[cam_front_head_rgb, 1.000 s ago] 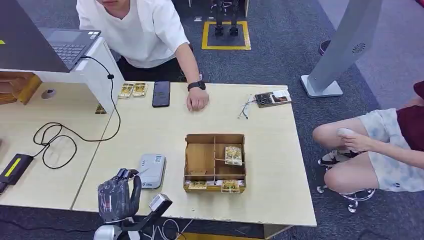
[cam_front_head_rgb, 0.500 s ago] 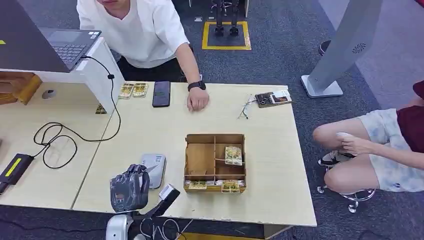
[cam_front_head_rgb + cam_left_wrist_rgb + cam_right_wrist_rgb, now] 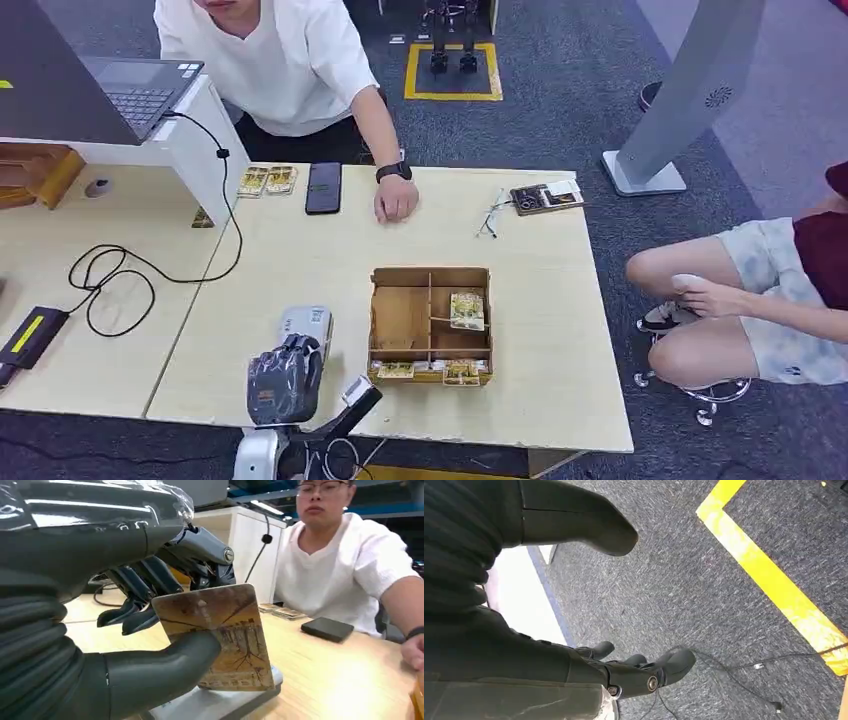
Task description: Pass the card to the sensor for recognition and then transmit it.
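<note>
The left hand [image 3: 285, 384], pinching the card [image 3: 220, 635] between thumb and fingers, had travelled toward two o'clock and now held it over the sensor [image 3: 309, 325], so recognition looked imminent; the right hand [image 3: 644, 672] hung spread

Bright, even indoor light, soft shadows; the wrist views blur up close.

Pale wooden table [image 3: 300, 250] on grey carpet [image 3: 560, 110] with a yellow floor marking [image 3: 452, 95].
</note>
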You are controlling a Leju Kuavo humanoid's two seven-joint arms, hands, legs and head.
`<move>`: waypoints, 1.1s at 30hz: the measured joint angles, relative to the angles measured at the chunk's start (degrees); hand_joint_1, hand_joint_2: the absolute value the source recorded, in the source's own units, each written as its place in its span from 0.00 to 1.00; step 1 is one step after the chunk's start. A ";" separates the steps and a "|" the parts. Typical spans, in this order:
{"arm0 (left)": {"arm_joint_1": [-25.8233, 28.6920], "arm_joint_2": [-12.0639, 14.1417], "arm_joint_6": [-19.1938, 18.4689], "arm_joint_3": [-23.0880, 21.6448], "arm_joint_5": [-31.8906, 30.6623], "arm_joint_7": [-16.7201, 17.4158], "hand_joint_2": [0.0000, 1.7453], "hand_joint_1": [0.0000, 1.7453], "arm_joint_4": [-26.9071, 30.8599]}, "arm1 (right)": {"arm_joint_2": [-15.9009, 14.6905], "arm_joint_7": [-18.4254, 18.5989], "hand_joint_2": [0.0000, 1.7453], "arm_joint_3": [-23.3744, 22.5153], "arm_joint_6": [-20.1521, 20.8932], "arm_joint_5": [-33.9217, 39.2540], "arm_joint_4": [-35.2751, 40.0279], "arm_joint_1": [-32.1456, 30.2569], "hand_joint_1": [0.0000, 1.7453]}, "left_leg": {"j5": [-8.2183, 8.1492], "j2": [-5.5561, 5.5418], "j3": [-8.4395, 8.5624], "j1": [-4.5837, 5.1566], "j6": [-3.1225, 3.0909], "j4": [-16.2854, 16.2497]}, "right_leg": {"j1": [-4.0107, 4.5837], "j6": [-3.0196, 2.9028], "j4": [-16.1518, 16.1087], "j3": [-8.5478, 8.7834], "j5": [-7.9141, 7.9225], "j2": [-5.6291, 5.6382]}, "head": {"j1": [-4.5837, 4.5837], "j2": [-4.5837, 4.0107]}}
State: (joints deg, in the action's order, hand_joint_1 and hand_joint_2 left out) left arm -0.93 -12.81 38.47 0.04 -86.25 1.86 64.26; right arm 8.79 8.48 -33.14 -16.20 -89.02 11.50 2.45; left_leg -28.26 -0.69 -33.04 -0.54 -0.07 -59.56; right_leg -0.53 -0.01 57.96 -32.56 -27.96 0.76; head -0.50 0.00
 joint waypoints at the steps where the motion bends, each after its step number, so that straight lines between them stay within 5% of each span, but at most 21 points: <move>1: -0.06 0.09 0.00 -0.09 0.00 0.07 1.00 1.00 -0.20 | 0.00 0.00 1.00 0.00 0.00 0.00 0.00 0.00 0.00 | 0.00 0.00 0.01 0.00 0.00 0.00 | 0.00 0.00 0.00 0.01 0.00 0.00 | 0.00 0.00; 33: -1.63 2.62 0.00 -2.97 2.12 2.78 1.00 1.00 -6.23 | -0.04 -0.15 1.00 0.00 -0.17 0.15 0.00 -0.02 0.00 | 0.04 -0.01 0.26 0.00 0.06 0.02 | 0.00 -0.05 0.02 0.28 0.04 -0.03 | 0.00 0.00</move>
State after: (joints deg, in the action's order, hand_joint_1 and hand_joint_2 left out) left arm -2.56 -10.19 38.47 -2.93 -84.13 4.63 58.03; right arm 8.74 8.33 -33.13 -16.37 -88.87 11.50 2.43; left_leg -28.22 -0.70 -32.79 -0.55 -0.01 -59.54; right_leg -0.53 -0.06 57.98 -32.29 -27.93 0.73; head -0.50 0.00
